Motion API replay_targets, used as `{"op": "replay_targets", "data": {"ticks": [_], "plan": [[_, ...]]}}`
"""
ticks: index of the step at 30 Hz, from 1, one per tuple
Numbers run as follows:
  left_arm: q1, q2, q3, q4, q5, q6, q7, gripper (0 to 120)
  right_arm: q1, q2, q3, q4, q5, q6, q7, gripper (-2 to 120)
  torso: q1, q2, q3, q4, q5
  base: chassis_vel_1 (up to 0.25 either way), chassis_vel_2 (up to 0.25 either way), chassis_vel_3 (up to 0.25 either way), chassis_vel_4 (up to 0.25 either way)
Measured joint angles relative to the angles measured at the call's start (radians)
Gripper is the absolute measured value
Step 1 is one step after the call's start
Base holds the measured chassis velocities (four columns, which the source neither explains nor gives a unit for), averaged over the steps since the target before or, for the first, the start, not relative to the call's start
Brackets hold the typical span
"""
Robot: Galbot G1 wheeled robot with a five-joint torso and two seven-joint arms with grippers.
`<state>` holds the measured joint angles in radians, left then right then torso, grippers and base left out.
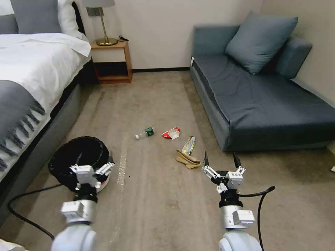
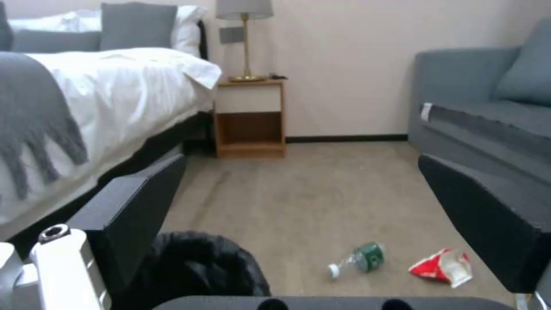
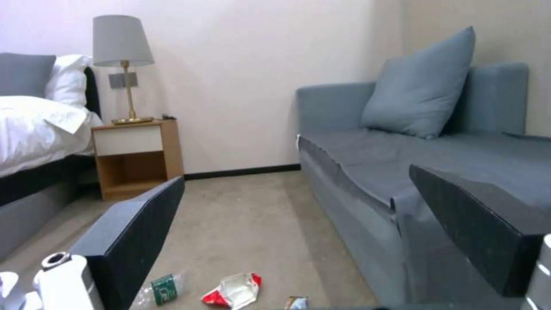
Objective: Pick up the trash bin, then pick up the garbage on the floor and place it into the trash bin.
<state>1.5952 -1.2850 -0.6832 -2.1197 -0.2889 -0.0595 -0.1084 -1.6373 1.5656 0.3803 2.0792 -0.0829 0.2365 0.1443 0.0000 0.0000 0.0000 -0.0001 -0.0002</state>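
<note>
Left gripper (image 1: 91,169) open over bin (image 1: 64,157) rim; thin liner may slip, tipping it. Right gripper (image 1: 222,161) open, idle near litter (image 1: 188,153).

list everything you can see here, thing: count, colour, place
trash bin: 1, white with black bag liner, on the floor beside the bed, under the left gripper
bottle: 1, clear with green label and white cap, lying on the carpet mid-room
packet: 1, red and white, crumpled, just beside the bottle
foil wrapper: 1, yellow and silver, on the carpet near the sofa
brown paper: 1, brown, crumpled, touching the wrapper's near end
bed: 1, white linen, grey throw, left side
nightstand: 1, wood, against the far wall
lamp: 1, brass stem, on the nightstand
sofa: 1, blue-grey, right side
cushion: 1, blue-grey, on the sofa
left gripper: 1, over the bin's near rim, open
right gripper: 1, open, near the brown paper
</note>
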Motion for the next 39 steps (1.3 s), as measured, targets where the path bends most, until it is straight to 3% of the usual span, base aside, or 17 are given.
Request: {"op": "replay_targets", "data": {"ticks": [2,3,7,8,12,13,17,18,20,23,24,28,32,39], "plan": [[-0.004,0.057,-0.011,0.001,-0.074,0.035,0.005,100,0.007,-0.003,0.002,-0.005,0.006,-0.003,0.002,100,0.000,0.000,0.000,0.0000,0.0000,0.000,0.000,0.000,0.000],[-0.004,0.057,-0.011,0.001,-0.074,0.035,0.005,100,0.007,-0.003,0.002,-0.005,0.006,-0.003,0.002,100,0.000,0.000,0.000,0.0000,0.0000,0.000,0.000,0.000,0.000],[-0.001,0.217,-0.065,0.069,-0.258,0.105,0.043,100,0.021,-0.011,0.007,-0.018,0.022,-0.011,0.007,100,0.000,0.000,0.000,0.0002,-0.0001,0.000,0.000,0.000,0.000],[-0.001,0.217,-0.065,0.069,-0.258,0.105,0.043,100,0.021,-0.011,0.007,-0.018,0.022,-0.011,0.007,100,0.000,0.000,0.000,0.0002,-0.0001,0.000,0.000,0.000,0.000],[-0.069,0.346,-0.155,0.212,-0.371,0.220,0.068,100,0.027,-0.017,0.011,-0.029,0.033,-0.014,0.012,100,0.000,0.000,0.000,0.0002,-0.0001,0.000,0.000,0.000,0.000],[-0.069,0.346,-0.155,0.212,-0.371,0.220,0.068,100,0.027,-0.017,0.011,-0.029,0.033,-0.014,0.012,100,0.000,0.000,0.000,0.0002,-0.0001,0.000,0.000,0.000,0.000],[-0.164,0.435,-0.202,0.372,-0.425,0.321,0.089,100,0.031,-0.020,0.012,-0.040,0.037,-0.015,0.016,100,0.000,0.000,0.000,0.0001,0.0000,0.000,0.000,0.000,0.000],[-0.164,0.435,-0.202,0.372,-0.425,0.321,0.089,100,0.031,-0.020,0.012,-0.040,0.037,-0.015,0.016,100,0.000,0.000,0.000,0.0001,0.0000,0.000,0.000,0.000,0.000],[-0.191,0.477,-0.199,0.444,-0.429,0.355,0.106,100,0.030,-0.021,0.013,-0.045,0.040,-0.014,0.018,100,0.000,0.000,0.000,0.0002,-0.0001,0.000,0.000,0.000,0.000],[-0.218,0.536,-0.158,0.553,-0.424,0.365,0.114,100,0.030,-0.024,0.012,-0.052,0.045,-0.013,0.021,100,0.000,0.000,0.000,0.0003,-0.0005,0.000,0.000,0.000,0.000],[-0.218,0.536,-0.158,0.553,-0.424,0.365,0.114,100,0.030,-0.024,0.012,-0.052,0.045,-0.013,0.021,100,0.000,0.000,0.000,0.0003,-0.0005,0.000,0.000,0.000,0.000],[-0.270,0.600,-0.117,0.665,-0.449,0.371,0.126,100,0.023,-0.024,0.011,-0.052,0.046,-0.012,0.023,100,0.000,0.000,0.000,0.0002,-0.0001,0.000,0.000,0.000,0.000],[-0.318,0.628,-0.088,0.728,-0.483,0.393,0.132,100,0.013,-0.028,0.012,-0.046,0.046,-0.009,0.025,100,0.000,0.000,0.000,0.0002,-0.0001,0.000,0.000,0.000,0.000],[-0.411,0.635,-0.035,0.795,-0.509,0.441,0.176,100,-0.003,-0.030,0.012,-0.024,0.045,-0.010,0.027,100,0.000,0.000,0.000,0.0002,0.0000,0.000,0.000,0.000,0.000]]}}
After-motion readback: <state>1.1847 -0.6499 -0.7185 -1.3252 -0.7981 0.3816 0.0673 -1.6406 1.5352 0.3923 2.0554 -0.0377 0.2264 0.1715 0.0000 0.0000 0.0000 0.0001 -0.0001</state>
